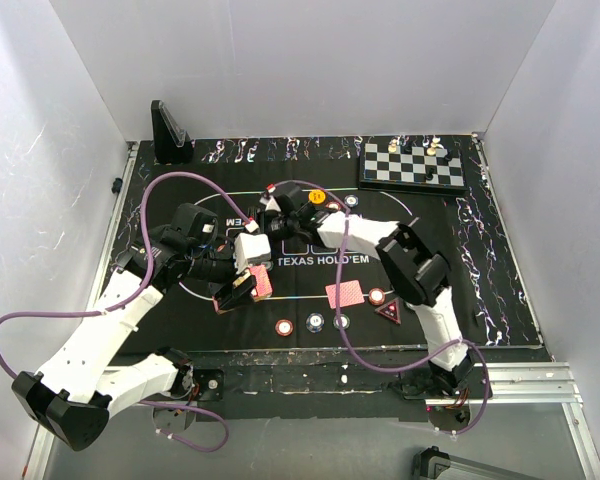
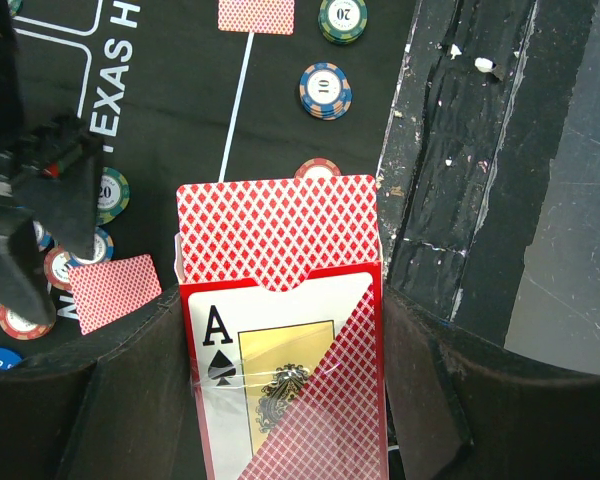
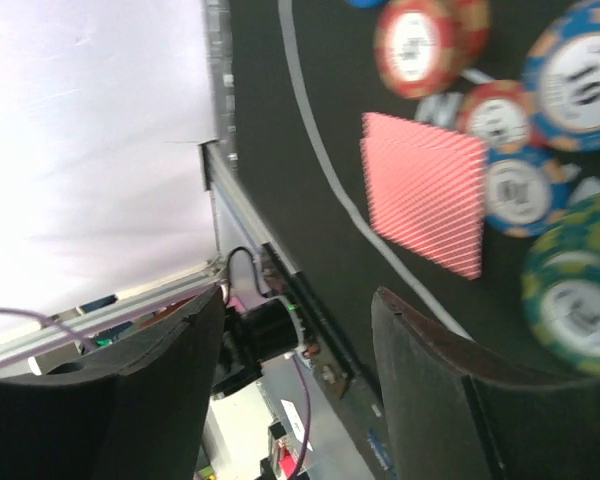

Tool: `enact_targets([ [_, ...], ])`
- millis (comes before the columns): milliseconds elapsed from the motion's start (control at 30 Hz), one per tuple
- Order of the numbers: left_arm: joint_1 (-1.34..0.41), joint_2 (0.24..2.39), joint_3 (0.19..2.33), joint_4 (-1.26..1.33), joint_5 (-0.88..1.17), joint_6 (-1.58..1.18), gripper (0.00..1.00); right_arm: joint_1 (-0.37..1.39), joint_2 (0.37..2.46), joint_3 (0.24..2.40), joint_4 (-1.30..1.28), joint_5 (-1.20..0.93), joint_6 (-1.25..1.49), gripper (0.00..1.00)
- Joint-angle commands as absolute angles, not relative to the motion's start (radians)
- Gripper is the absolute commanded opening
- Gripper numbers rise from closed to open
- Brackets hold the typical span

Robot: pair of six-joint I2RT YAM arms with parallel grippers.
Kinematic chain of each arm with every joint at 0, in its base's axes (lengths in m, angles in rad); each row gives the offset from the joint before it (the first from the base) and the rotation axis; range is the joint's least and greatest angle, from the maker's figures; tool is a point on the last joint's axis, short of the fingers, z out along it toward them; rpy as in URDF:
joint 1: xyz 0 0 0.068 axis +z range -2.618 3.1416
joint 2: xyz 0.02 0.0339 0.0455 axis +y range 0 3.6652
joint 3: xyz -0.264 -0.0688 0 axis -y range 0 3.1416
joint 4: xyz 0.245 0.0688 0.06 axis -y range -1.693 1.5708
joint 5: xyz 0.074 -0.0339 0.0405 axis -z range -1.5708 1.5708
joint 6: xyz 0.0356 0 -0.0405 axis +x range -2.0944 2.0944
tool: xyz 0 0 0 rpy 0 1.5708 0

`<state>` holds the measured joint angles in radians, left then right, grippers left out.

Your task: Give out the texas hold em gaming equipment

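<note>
My left gripper (image 1: 240,291) is shut on an open card box (image 2: 280,340) with an ace of spades on its front. Red-backed cards (image 2: 277,225) stick out of its top, and it hangs over the mat's near part. My right gripper (image 1: 268,212) is open and empty over the mat's far middle; in the right wrist view (image 3: 300,300) nothing is between the jaws. Under it lie a red-backed card (image 3: 425,190) and several chips (image 3: 415,45). Another card (image 1: 345,294), chips (image 1: 313,322), a red triangular marker (image 1: 388,311) and a yellow button (image 1: 317,198) lie on the mat.
A chessboard with pieces (image 1: 412,165) sits at the back right. A black stand (image 1: 170,135) is at the back left. The black mat (image 1: 480,260) ends near the front, where a bare dark table strip (image 2: 460,150) runs. White walls enclose three sides.
</note>
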<state>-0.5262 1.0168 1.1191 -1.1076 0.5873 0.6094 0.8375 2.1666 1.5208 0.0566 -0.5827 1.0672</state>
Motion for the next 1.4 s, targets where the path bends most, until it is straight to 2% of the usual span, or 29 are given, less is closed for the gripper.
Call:
enact_targets([
  [0, -0.526, 0.985, 1.131, -1.098, 0.617, 0.609, 0.22, 0.813, 1.955, 1.497, 0.048, -0.601, 1.017, 0.72],
  [67, -0.526, 0.986, 1.132, -1.095, 0.618, 0.609, 0.21, 0.796, 1.883, 1.454, 0.049, -0.603, 1.014, 0.8],
  [133, -0.526, 0.988, 1.131, -1.095, 0.62, 0.611, 0.22, 0.775, 1.812, 1.405, 0.029, -0.601, 1.005, 0.83],
  [367, -0.526, 0.982, 1.123, -1.089, 0.617, 0.609, 0.21, 0.69, 1.521, 1.061, 0.205, -0.655, 1.057, 0.87],
  [567, -0.526, 0.999, 1.124, -1.063, 0.617, 0.597, 0.21, 0.707, 1.427, 0.914, 0.413, -0.741, 1.153, 0.88],
  [900, -0.526, 1.045, 1.163, -1.023, 0.612, 0.572, 0.21, 0.785, 1.446, 0.965, 0.397, -0.741, 1.134, 0.9],
  [1300, -0.526, 1.066, 1.204, -1.014, 0.607, 0.566, 0.21, 0.856, 1.572, 1.002, 0.466, -0.736, 1.181, 0.91],
  [1367, -0.526, 1.066, 1.206, -1.012, 0.611, 0.566, 0.21, 0.856, 1.58, 0.999, 0.491, -0.739, 1.193, 0.87],
])
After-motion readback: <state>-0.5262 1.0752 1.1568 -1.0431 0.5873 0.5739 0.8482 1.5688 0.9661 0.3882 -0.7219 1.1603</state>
